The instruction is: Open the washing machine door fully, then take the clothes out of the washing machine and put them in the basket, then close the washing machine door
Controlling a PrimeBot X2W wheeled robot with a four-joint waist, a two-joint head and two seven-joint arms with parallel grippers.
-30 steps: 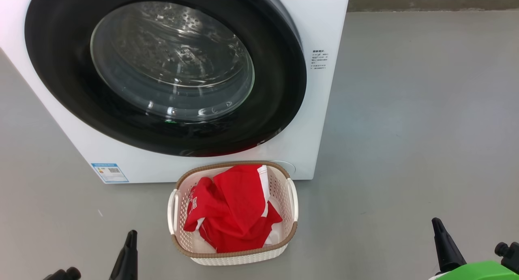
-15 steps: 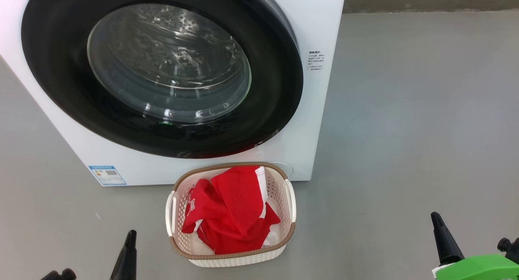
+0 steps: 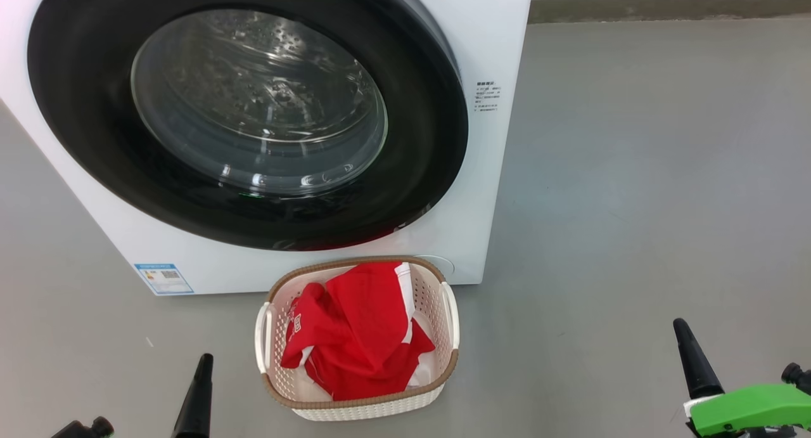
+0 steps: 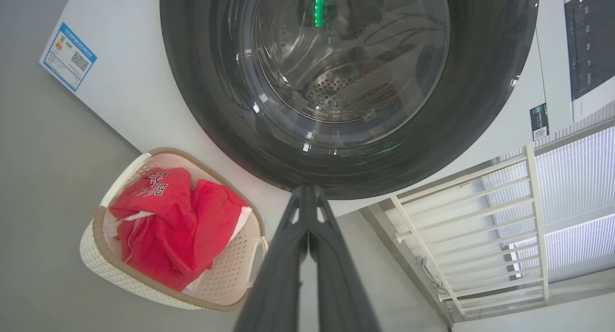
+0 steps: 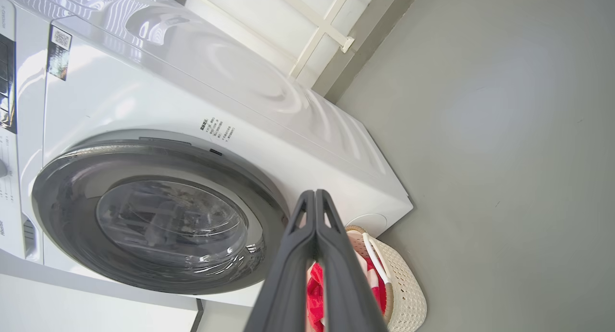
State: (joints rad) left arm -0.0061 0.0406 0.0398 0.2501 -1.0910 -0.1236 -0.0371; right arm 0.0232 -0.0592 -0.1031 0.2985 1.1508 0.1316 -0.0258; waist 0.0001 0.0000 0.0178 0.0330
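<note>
1. Washing machine (image 3: pixel 500 38): white front-loader, standing on the grey floor (image 3: pixel 633 203). Blue label (image 3: pixel 163 278) at 8 o'clock of the door.
2. Washing machine door (image 3: pixel 247 115): black rim, clear glass centre. It looks to lie against the front, apparently shut; the latch is not visible.
3. Drum (image 4: pixel 331 87): seen through the glass, no red fabric visible inside.
4. Basket (image 3: pixel 364 411): on the floor at 6 o'clock of the door, just beside the machine's front.
5. Clothes (image 3: pixel 361 330): red with white trim, heaped inside the basket.
6. Left tool (image 4: pixel 308 192): fingers pressed together, holding nothing; at 7 o'clock in the head view, clear of the basket.
7. Right tool (image 5: pixel 315 195): fingers together, empty; at 4 o'clock, well apart from the basket.
8. Step in hand, as judged: confirming closure. If the door needs seating, press with closed fingers on the black rim, not the glass, and approach over the basket without nudging it.
</note>
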